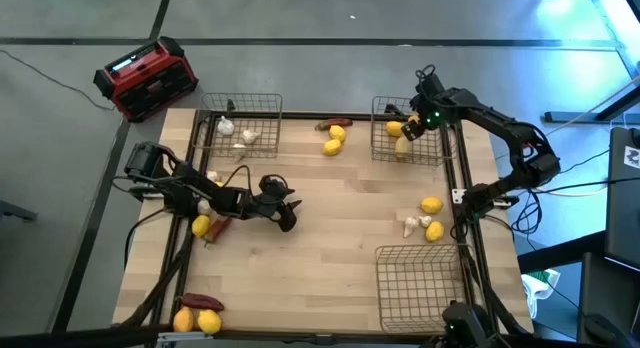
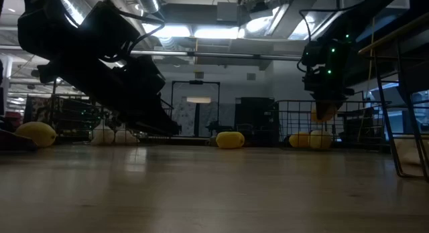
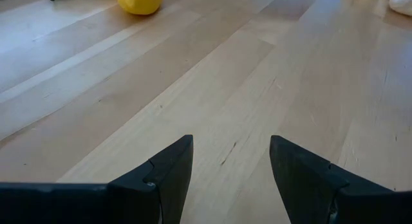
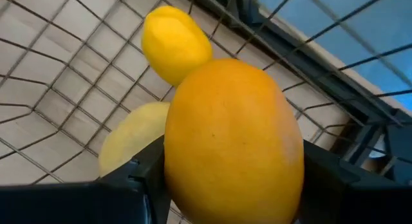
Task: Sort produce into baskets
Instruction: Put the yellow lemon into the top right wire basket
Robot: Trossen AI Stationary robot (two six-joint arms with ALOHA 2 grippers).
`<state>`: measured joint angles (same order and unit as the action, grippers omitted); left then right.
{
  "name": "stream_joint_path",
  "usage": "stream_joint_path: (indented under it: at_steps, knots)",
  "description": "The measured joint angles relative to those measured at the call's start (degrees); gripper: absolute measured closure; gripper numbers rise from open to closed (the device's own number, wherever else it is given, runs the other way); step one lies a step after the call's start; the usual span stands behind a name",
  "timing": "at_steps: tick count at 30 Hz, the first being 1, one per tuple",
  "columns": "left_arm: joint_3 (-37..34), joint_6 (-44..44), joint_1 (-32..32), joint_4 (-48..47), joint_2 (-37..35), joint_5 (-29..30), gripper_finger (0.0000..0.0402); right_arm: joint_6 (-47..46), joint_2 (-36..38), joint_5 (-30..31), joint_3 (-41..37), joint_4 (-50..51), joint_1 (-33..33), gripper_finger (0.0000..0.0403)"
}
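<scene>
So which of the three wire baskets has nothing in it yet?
The basket at the table's near right corner: only bare mesh shows. The far-left basket holds whitish bulbs, and the far-right basket holds yellow fruit.

In the right wrist view the orange fruit (image 4: 235, 143) takes up the middle of the frame and its underside runs off the picture's edge; it covers part of a pale yellow fruit (image 4: 132, 137) behind it. In the left wrist view a yellow fruit (image 3: 138, 1) is cut by the edge, and so is a whitish piece (image 3: 400, 1), too little showing to name. In the low view the left arm (image 2: 100, 59) is only a dark silhouette, hiding its pincer.
</scene>
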<state>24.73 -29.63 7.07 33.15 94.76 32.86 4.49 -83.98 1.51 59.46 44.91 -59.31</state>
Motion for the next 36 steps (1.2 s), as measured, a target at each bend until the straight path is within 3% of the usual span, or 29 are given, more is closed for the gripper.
stream_joint_path:
  at_steps: [9,36]
  knots:
    - [0.0,0.0,0.0,0.0,0.0,0.0,0.0200,-0.2,-3.6,2.0,0.0,0.8,0.0,0.0169]
    - [0.0,0.0,0.0,-0.1,0.0,0.0,0.0200,0.3,-3.5,2.4,0.0,3.3,0.0,0.0137]
